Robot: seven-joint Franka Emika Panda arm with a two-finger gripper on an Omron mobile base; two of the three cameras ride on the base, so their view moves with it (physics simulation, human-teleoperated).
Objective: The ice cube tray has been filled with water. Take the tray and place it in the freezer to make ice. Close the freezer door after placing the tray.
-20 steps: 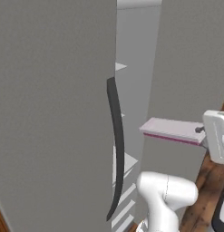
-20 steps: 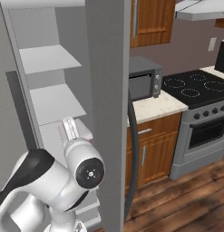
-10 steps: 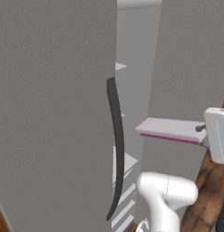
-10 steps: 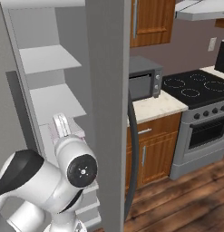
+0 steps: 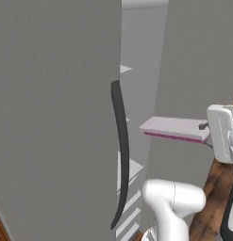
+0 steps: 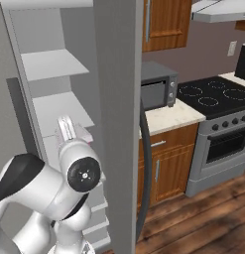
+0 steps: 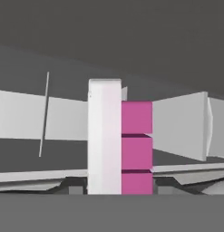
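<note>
— Where does the arm stand?

— In the left base view its white elbow rises at the lower right, and the hand sits at the right edge with the pincer [image 5: 205,128] pointing level toward the open freezer [image 5: 141,56]. In the right base view the arm bulks in the lower left, its round dark joint facing the camera, and the hand reaches up and forward toward the white shelves [image 6: 52,63].

— What is the pincer doing?

— It is clamped narrow on one short end of the ice cube tray [image 5: 173,129]. The tray runs straight out ahead of the pincer, level, its pale top up and its pinkish-purple edge showing along the near side. In the hand view the tray [image 7: 119,136] stands up the middle, white on one side and pink on the other, straight off the fingertips.

— Is the tray inside the freezer?

— Its far end lies ahead of the pincer at the mouth of the opening, between the open grey door [image 5: 52,117] and the grey panel to the right. How deep it reaches I cannot tell. It rests on no shelf; the pincer alone carries it.

— What else is near?

— The door's long dark handle [image 5: 120,155] curves just beyond the tray's far end. Well off to the pincer's right stand a microwave [image 6: 156,87] on the table [image 6: 168,116] and a black stove [image 6: 213,96].
</note>
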